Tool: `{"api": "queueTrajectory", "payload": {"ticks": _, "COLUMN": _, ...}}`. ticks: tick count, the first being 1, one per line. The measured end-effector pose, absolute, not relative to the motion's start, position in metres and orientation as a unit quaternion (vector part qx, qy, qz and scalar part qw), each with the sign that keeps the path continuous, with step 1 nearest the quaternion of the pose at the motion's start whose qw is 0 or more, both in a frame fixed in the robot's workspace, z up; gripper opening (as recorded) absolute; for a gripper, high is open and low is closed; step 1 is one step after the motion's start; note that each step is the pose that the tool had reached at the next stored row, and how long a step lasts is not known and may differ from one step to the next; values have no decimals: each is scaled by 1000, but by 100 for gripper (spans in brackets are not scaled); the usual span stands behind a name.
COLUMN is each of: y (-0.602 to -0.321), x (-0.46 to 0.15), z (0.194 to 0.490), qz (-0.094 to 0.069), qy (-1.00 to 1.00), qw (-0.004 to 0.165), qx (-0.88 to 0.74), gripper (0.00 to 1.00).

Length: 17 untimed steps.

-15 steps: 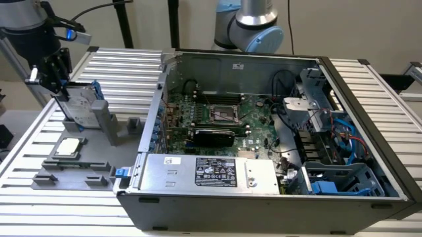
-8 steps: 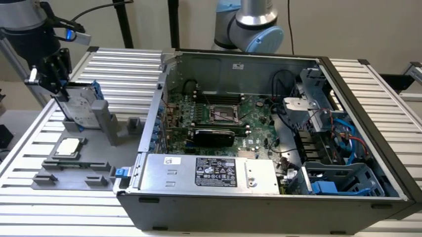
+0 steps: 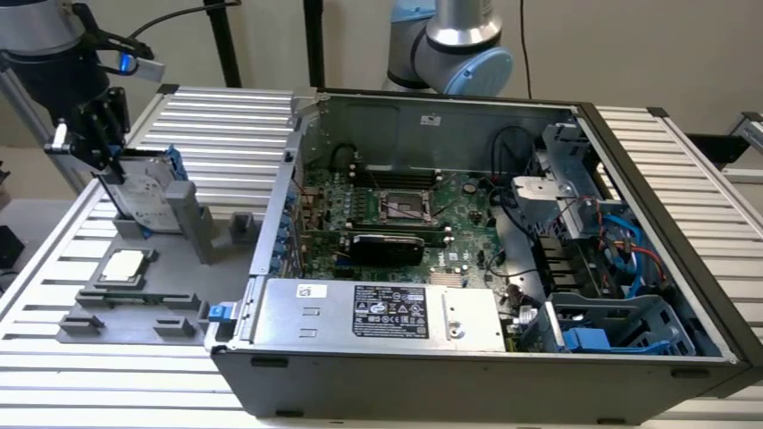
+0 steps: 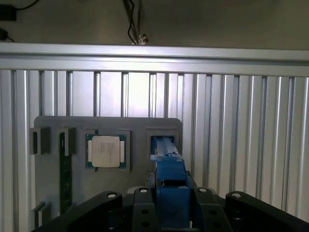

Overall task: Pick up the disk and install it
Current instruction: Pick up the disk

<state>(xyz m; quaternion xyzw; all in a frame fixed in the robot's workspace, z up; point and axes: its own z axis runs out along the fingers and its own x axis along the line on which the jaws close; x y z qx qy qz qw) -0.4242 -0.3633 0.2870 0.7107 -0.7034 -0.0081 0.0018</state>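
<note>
**ITEM: disk at parts fixture, in hand**

- Hand [image 3: 103,157] [image 4: 171,205]: at exterior view's left, over the grey parts fixture. Fingers narrow, closed on the disk's upper edge; blue bracket sits tight betw. them in wrist view.
- Disk [image 3: 146,192] [image 4: 170,179]: silver-grey drive w/ blue bracket, standing on edge, roughly upright. Lower end at the slot of the fixture's grey stand [image 3: 193,219]; can't tell if seated or just lifted.
- Parts fixture [image 3: 155,284] [image 4: 140,128]: flat grey plate on the slatted aluminium tabletop [image 3: 227,125] [image 4: 231,125], just beside the PC case.
- CPU chip [image 3: 124,265] [image 4: 106,151]: square, silver, lying flat in its pocket on the fixture, near the disk's slot, not touching it.
- RAM stick [image 4: 62,174]: green, set in a narrow groove on the near side of the CPU chip.
- PC case [image 3: 477,380]: side open, on tabletop, centre to exterior view's right. Inside: motherboard [image 3: 394,197], PSU [image 3: 381,308], blue drive caddies [image 3: 591,340] in bay at near corner. Well apart from disk.
</note>
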Motion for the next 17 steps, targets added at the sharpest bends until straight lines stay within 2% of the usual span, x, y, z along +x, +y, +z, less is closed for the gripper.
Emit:
{"api": "queueTrajectory", "payload": {"ticks": 9, "y": -363, "x": -424, "z": 295, "qz": -8, "qy": -703, "qw": 2, "qx": 711, "gripper": 0}}
{"api": "queueTrajectory", "payload": {"ticks": 17, "y": -363, "x": -424, "z": 314, "qz": -8, "qy": -703, "qw": 2, "qx": 711, "gripper": 0}}
